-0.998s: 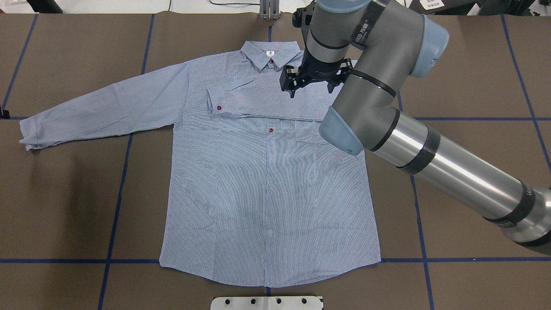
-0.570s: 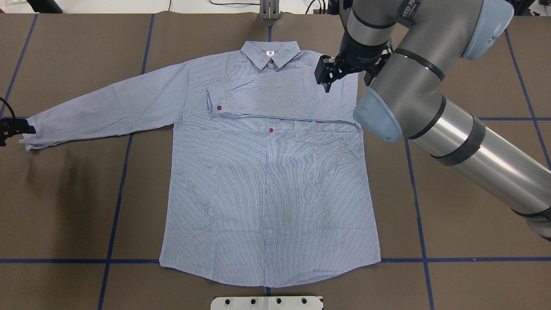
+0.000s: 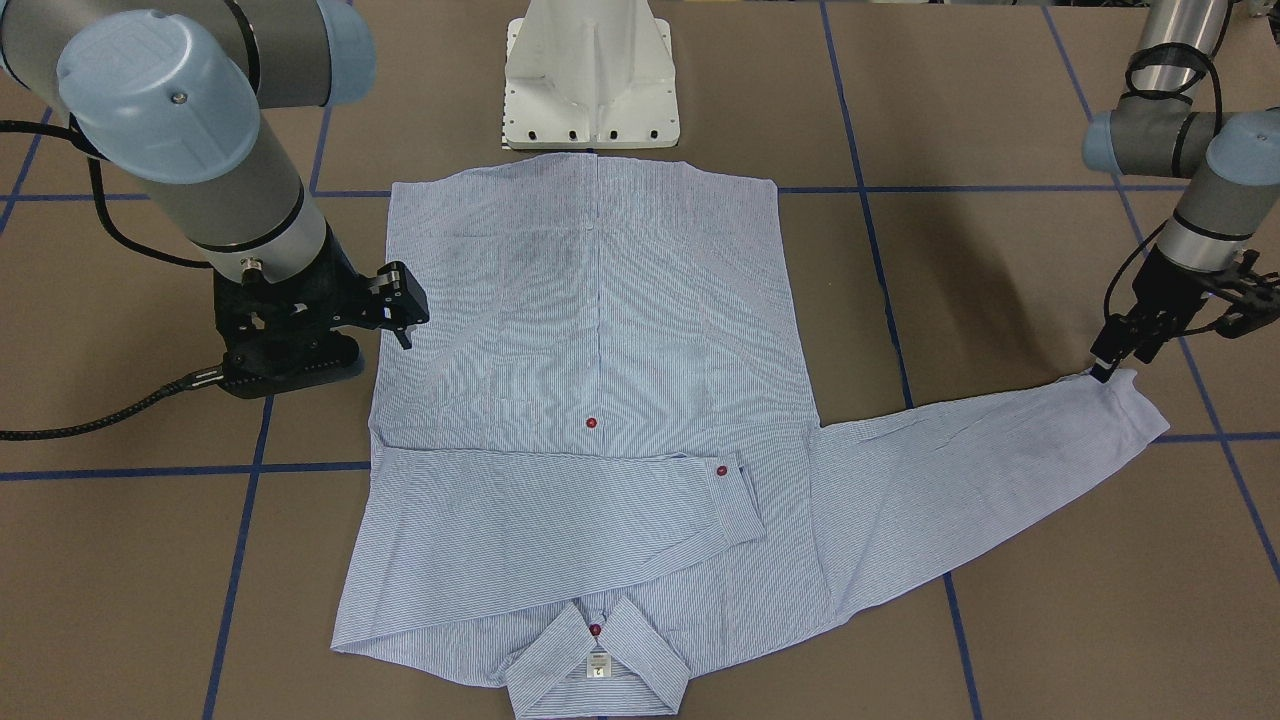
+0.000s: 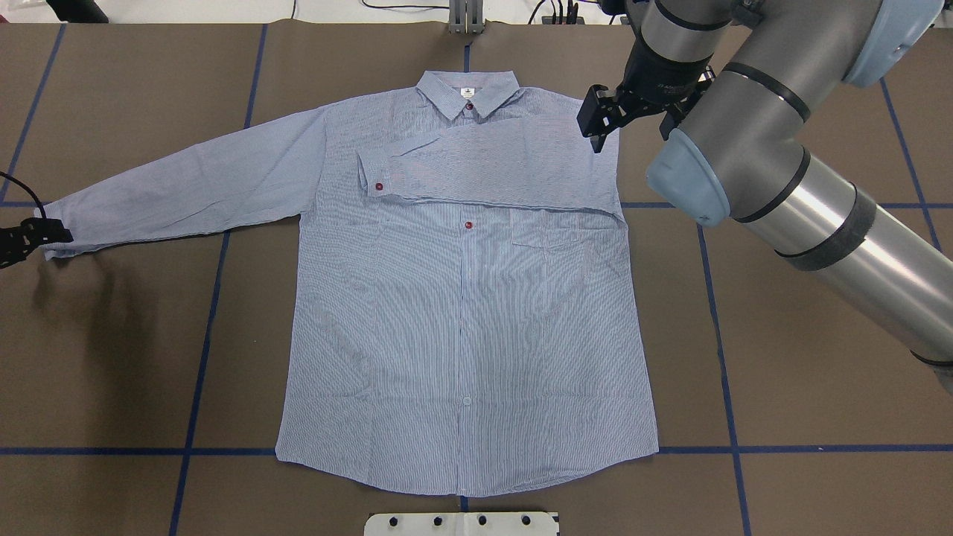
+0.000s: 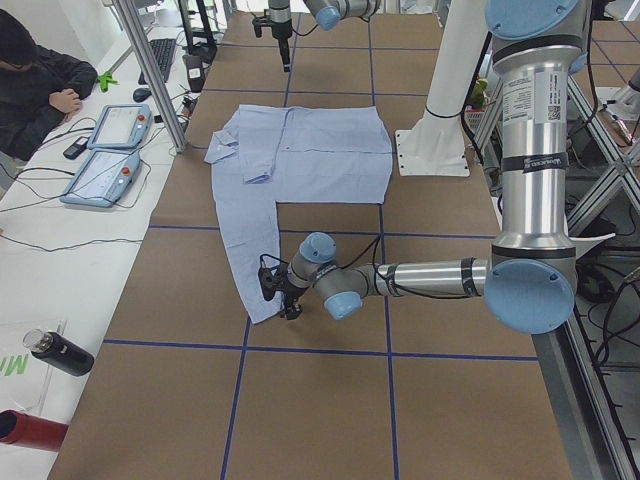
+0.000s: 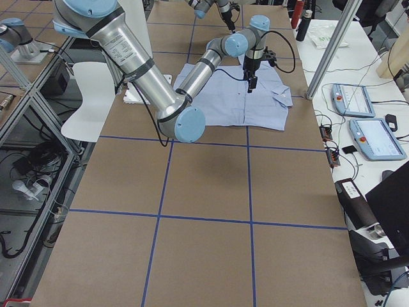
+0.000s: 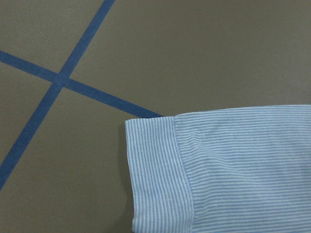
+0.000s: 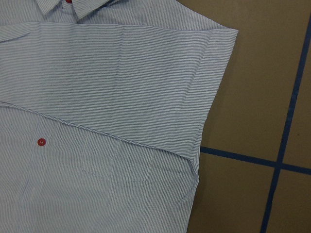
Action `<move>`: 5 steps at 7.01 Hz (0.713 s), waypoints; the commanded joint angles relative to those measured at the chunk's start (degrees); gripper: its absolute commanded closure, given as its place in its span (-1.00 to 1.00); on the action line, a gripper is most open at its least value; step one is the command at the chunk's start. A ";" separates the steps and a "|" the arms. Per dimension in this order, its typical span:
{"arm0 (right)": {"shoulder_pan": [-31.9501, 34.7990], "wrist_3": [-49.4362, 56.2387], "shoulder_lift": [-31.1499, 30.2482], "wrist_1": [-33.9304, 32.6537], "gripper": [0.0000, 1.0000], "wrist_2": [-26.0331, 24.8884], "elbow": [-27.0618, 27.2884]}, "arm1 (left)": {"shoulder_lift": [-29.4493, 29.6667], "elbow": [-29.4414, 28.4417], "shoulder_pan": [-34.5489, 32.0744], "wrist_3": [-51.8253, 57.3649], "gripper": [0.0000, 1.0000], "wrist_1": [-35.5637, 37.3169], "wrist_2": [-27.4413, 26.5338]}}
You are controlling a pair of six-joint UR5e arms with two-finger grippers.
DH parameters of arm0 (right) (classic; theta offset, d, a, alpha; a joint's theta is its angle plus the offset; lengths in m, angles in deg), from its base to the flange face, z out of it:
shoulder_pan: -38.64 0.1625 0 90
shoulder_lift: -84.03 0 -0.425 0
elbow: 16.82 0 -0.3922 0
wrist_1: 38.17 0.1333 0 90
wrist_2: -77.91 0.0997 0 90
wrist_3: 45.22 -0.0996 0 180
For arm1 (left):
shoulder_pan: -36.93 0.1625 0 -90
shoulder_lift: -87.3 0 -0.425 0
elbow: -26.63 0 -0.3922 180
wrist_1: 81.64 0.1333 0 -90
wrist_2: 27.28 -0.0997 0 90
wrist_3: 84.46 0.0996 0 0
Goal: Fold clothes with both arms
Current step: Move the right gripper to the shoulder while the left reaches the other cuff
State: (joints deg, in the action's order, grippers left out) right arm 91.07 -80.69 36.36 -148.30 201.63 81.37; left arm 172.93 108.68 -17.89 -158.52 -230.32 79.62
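The striped shirt [image 4: 465, 320] lies flat and face up on the brown table, collar [image 4: 467, 93] at the far side. One sleeve is folded across the chest, its cuff [image 4: 372, 175] with a red button. The other sleeve [image 4: 186, 186] stretches out to the left. My left gripper [image 4: 33, 242] sits low at that sleeve's cuff [image 7: 160, 179], looks open and holds nothing. My right gripper [image 4: 625, 126] hovers open above the shirt's shoulder edge [image 8: 218, 73], empty. In the front view the left gripper [image 3: 1118, 358] touches the cuff's corner, and the right gripper [image 3: 320, 325] hangs beside the shirt.
The white pedestal base [image 3: 590, 90] stands at the shirt's hem side. Blue tape lines [image 4: 201, 350] cross the table. A metal post [image 4: 465, 18] stands beyond the collar. A person sits at a side bench with teach pendants [image 5: 105, 150] and bottles [image 5: 55, 350].
My right gripper has moved right, off the folded sleeve to the shoulder edge. My left gripper has come into view at the outstretched cuff.
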 commanded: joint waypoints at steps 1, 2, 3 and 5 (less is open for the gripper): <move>0.04 0.06 -0.05 0.09 -0.99 0.03 -0.10 | 0.15 -0.66 0.16 0.40 -0.38 0.14 -0.37; 0.04 0.06 -0.05 0.09 -0.99 0.03 -0.10 | 0.32 -1.01 0.16 1.63 -0.33 0.23 -1.16; 0.04 0.06 -0.14 0.09 -0.99 -0.06 -0.10 | 0.76 -1.80 0.25 1.64 -0.27 0.23 -1.17; -0.04 0.06 -0.14 0.18 -0.99 -0.06 -0.10 | 0.94 -1.81 0.16 1.64 0.21 0.23 -1.17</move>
State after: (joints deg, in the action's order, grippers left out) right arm 91.06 -80.64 36.23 -148.15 201.58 81.27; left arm 173.76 106.94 -17.68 -156.93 -230.10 78.49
